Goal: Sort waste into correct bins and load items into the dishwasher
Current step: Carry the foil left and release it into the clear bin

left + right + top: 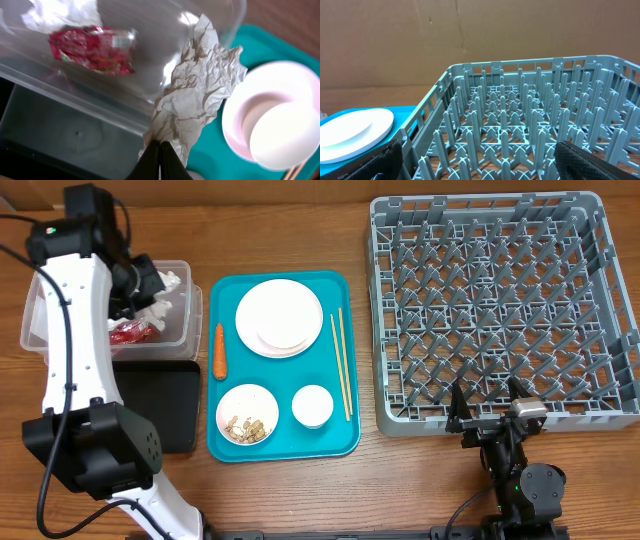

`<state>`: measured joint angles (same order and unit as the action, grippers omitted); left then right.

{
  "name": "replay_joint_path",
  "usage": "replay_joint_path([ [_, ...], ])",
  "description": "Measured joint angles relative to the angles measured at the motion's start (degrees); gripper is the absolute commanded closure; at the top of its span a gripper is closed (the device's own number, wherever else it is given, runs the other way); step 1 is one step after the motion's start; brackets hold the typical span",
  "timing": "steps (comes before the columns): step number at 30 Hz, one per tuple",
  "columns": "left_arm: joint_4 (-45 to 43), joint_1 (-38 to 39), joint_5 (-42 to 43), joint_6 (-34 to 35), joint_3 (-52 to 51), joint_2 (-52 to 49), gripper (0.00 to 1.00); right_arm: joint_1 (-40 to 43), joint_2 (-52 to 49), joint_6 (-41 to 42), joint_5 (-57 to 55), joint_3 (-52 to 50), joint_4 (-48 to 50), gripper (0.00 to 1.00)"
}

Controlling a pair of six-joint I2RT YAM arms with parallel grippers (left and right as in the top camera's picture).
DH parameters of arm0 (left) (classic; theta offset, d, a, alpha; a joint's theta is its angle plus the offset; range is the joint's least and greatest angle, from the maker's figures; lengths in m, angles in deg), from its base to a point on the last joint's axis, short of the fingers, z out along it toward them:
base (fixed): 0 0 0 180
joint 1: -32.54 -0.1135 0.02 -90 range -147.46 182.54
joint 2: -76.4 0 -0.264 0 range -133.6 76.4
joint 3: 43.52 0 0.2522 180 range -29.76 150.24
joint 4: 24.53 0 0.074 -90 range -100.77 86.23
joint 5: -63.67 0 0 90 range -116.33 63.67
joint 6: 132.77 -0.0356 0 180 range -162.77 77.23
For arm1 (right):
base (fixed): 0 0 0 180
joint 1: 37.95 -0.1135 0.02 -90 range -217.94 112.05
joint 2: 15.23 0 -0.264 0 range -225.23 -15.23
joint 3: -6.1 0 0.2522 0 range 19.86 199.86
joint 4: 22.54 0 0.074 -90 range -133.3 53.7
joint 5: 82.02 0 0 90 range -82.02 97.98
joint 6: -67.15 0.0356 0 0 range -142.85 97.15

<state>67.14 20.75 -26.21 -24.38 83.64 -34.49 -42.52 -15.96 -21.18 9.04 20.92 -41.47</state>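
Observation:
My left gripper (160, 150) is shut on the lower edge of a crumpled white tissue (200, 85) and holds it over the right rim of the clear tub (185, 330). A red snack wrapper (92, 47) lies inside the tub. The black tray (165, 405) sits just in front of it. On the teal tray (335, 445) are stacked white plates (279, 317), an orange carrot piece (219, 350), a bowl with beige scraps (247, 415), a small white cup (312, 406) and chopsticks (342, 365). My right gripper (490, 405) stands open and empty at the grey dish rack's (500, 310) front edge.
The dish rack's upright pegs (520, 135) fill the right wrist view, with the plates (352, 132) to their left. A brown cardboard wall stands behind the table. Bare wood shows between the teal tray and the rack.

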Motion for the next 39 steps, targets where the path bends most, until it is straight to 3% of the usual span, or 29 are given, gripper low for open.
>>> replay_joint_path([
  [7, -5.5, -0.7, -0.2, 2.3, 0.0, 0.0, 0.96, 0.0, 0.0, 0.0, 0.0, 0.0, 0.0, 0.0],
  [20, -5.7, -0.7, -4.1, 5.7, 0.0, -5.7, 0.96, 0.0, 0.0, 0.0, 0.0, 0.0, 0.0, 0.0],
  [21, -6.0, -0.7, -4.3, 5.7, 0.0, -5.9, 0.94, 0.0, 0.0, 0.0, 0.0, 0.0, 0.0, 0.0],
  [22, -6.2, -0.7, -4.5, 5.7, 0.0, -6.2, 0.84, 0.0, 0.0, 0.0, 0.0, 0.0, 0.0, 0.0],
  [23, -6.4, -0.7, -4.7, 5.7, 0.0, -6.3, 0.67, 0.0, 0.0, 0.0, 0.0, 0.0, 0.0, 0.0],
  [27, -6.6, -0.7, -5.1, 6.1, 0.0, -6.4, 0.58, 0.0, 0.0, 0.0, 0.0, 0.0, 0.0, 0.0],
  [28, -6.5, -0.7, -5.1, 6.1, 0.0, -6.4, 0.43, 0.0, 0.0, 0.0, 0.0, 0.0, 0.0, 0.0],
  [34, -5.7, -0.7, -4.6, 5.4, 0.0, -6.4, 0.46, 0.0, 0.0, 0.0, 0.0, 0.0, 0.0, 0.0],
  [39, -5.4, -0.6, 1.1, 1.7, 0.2, -6.2, 0.45, 0.0, 0.0, 0.0, 0.0, 0.0, 0.0, 0.0],
])
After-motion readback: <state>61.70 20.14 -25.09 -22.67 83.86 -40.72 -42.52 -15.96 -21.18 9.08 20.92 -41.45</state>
